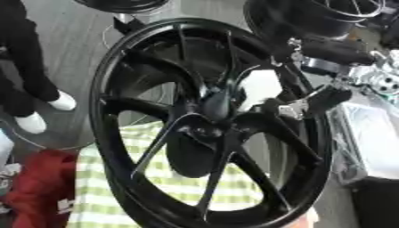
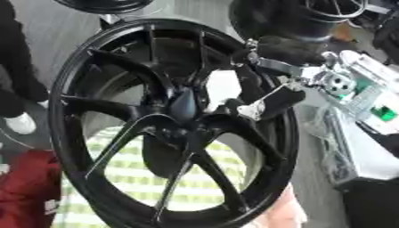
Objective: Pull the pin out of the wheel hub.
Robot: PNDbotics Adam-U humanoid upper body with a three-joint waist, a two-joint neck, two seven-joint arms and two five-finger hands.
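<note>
Reaching in from upper right, the black-and-silver right hand (image 2: 269, 100) is curled at the glossy black spoked wheel hub (image 2: 183, 109) centre, pin not discernible w/ certainty; fingers could be slipped off the spoke.

One large black wheel (image 1: 210, 120) lay flat and filled most of the view. Two more black wheels showed only in part along the top edge, one at the top left (image 1: 124, 4) and one at the top right (image 1: 319, 15). One robot hand (image 2: 273, 100) reached in from the right toward the hub. One green-and-white striped cloth (image 1: 179, 182) and one red cloth (image 1: 39, 187) lay under and beside the wheel. Two white shoes (image 1: 46, 111) showed at the left edge.
</note>
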